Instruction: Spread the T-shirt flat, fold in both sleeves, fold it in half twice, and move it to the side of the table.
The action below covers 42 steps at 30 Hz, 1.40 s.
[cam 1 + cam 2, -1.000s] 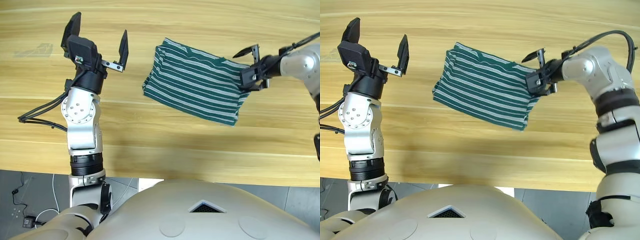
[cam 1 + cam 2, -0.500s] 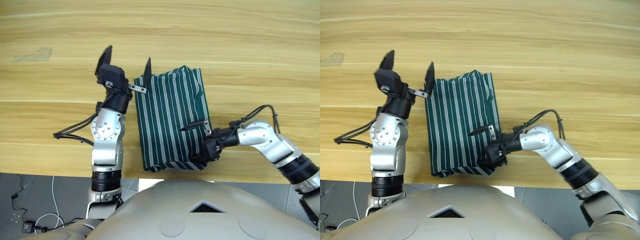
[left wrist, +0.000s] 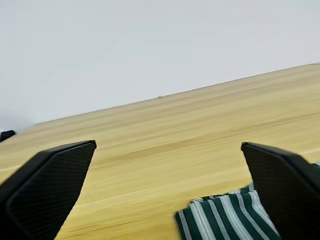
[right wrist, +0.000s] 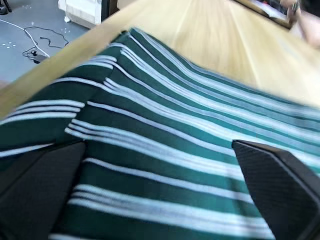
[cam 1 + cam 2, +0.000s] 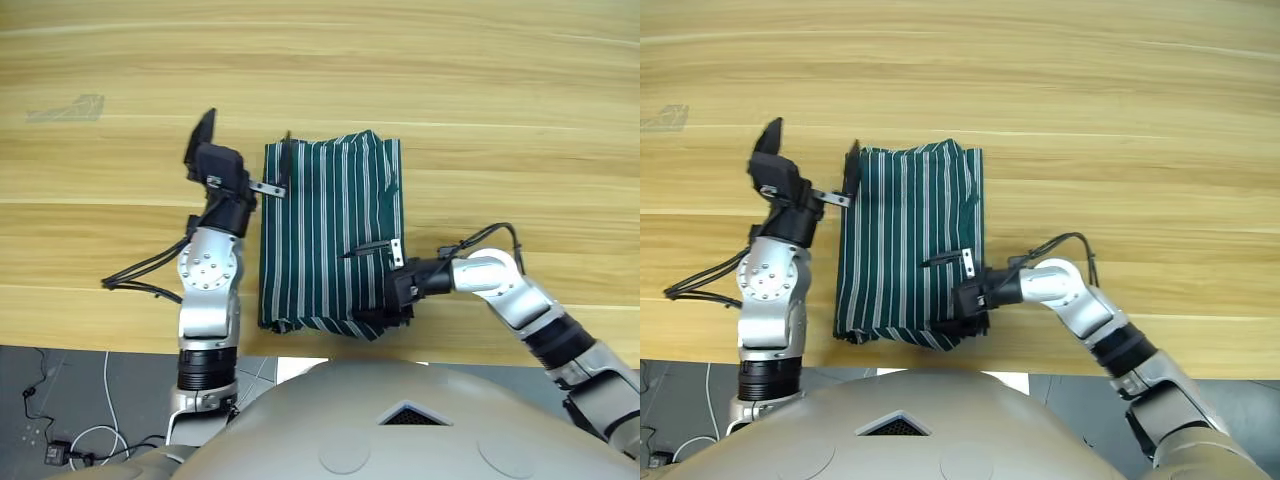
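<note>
The folded green T-shirt [image 5: 325,230] with white stripes lies on the wooden table [image 5: 500,100], its near end at the front edge. My left gripper [image 5: 245,148] stands open at the shirt's far left corner, with one finger [image 5: 285,162] well above the cloth. In the left wrist view that corner [image 3: 225,217] shows beside one finger. My right gripper [image 5: 378,283] is at the shirt's near right corner, fingers apart, one finger [image 5: 375,248] above the cloth and the other at its edge. Striped cloth [image 4: 165,150] lies between the right gripper's fingers in the right wrist view.
The table's front edge [image 5: 470,352] runs just below the shirt. Bare wood stretches to the far side and to both sides. Cables [image 5: 40,400] lie on the grey floor at the lower left.
A second ago the shirt lay farther off and a little right of centre, at my right gripper; it has come to the near middle and turned lengthwise. Since half a second ago it slid slightly left.
</note>
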Available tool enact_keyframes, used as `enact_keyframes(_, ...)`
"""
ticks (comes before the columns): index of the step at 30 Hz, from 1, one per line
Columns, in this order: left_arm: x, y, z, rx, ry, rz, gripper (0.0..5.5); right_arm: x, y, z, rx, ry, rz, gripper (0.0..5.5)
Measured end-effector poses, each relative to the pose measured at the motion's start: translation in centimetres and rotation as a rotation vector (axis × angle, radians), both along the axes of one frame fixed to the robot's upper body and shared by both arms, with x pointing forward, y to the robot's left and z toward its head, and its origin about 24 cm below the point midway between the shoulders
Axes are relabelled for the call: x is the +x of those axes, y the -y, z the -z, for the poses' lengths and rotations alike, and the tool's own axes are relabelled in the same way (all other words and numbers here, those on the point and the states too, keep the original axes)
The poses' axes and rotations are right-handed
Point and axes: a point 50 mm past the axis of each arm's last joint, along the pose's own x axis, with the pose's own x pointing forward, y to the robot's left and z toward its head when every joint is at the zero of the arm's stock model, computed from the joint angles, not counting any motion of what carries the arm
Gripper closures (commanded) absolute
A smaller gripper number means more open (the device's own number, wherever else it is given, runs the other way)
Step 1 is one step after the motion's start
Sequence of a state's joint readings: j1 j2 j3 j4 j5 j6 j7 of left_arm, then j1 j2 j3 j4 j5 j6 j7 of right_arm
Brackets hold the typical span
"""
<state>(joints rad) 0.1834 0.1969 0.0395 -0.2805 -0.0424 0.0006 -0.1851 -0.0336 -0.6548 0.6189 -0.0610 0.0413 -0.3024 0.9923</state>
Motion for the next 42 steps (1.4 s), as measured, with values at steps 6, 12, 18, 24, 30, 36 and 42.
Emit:
enact_keyframes(6,-0.3,-2.5,-1.6,0.092,0.058,-0.023,0.12,0.7,0.7,-4.9,0.159,-0.005,0.064,0.10)
enact_keyframes(12,-2.6,-4.4,-3.3,0.438,0.178,0.025,0.12,1.1,1.6,-10.8,0.492,-0.016,0.199,0.10)
enact_keyframes(18,-6.1,-3.9,-2.9,0.986,0.325,0.301,0.12,1.5,4.5,-8.5,0.239,0.409,0.235,0.10)
enact_keyframes(24,-8.2,-4.3,-1.4,1.314,0.409,0.553,0.12,0.5,6.4,-5.7,0.056,0.781,-0.018,0.10)
enact_keyframes(30,-10.8,-6.1,1.5,1.468,0.349,0.832,0.12,-0.6,9.6,-3.2,-0.084,0.885,-0.281,0.10)
enact_keyframes(36,-11.9,-6.2,2.4,1.428,0.349,0.886,0.12,-0.9,10.6,-2.6,-0.054,0.873,-0.259,0.10)
enact_keyframes(42,-12.3,-5.3,2.6,1.339,0.332,0.930,0.12,-0.9,9.7,-2.2,-0.007,0.856,-0.277,0.10)
